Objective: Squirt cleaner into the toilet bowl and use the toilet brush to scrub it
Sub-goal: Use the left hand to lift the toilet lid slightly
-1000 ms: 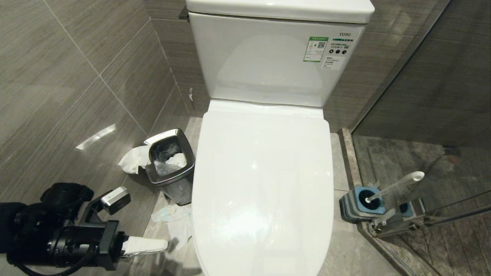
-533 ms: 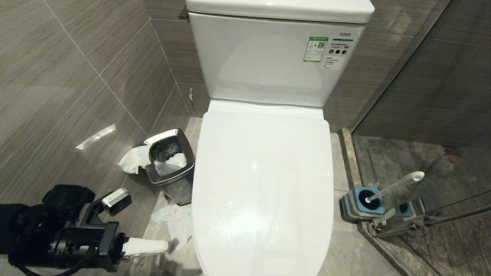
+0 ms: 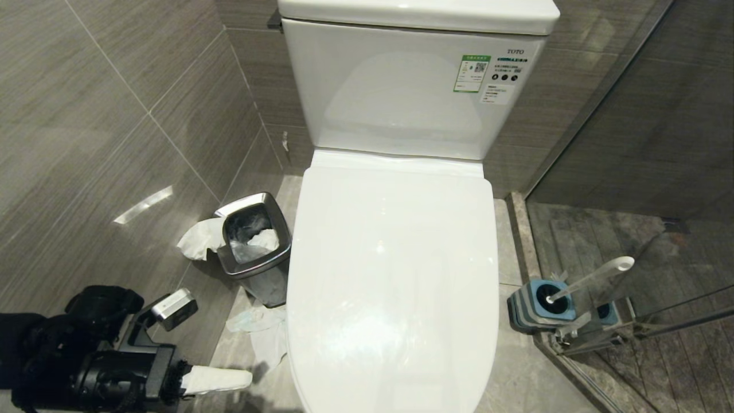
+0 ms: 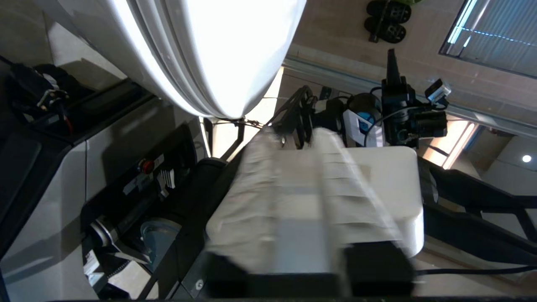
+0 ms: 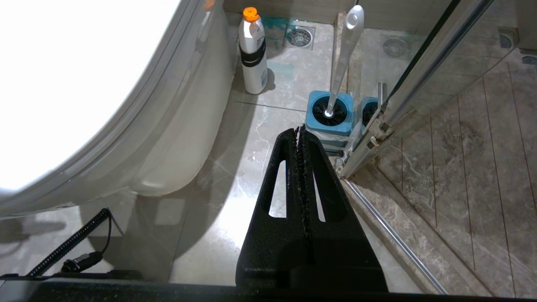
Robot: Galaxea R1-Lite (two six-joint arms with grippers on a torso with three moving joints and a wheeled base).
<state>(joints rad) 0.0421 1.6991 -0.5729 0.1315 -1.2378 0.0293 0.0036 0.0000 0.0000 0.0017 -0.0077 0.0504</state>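
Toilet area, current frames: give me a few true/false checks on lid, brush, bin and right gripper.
1. The toilet lid is raised. False: it is down, covering the bowl.
2. The toilet brush stands in its holder. True.
3. The right gripper holds the brush. False: it is shut on nothing, short of the holder.
4. The waste bin stands left of the toilet. True.
5. A white bottle with an orange cap stands on the floor. True.

Closed lid [image 3: 393, 275] covers the toilet bowl, blocking access from above. Left of it, steel waste bin [image 3: 255, 246] and crumpled tissues [image 3: 261, 335] crowd the narrow floor strip by the tiled wall. Right side: toilet brush [image 3: 590, 279] in its holder, glass shower door [image 5: 423, 79] just beside; bare floor [image 5: 235, 167] between toilet and holder.
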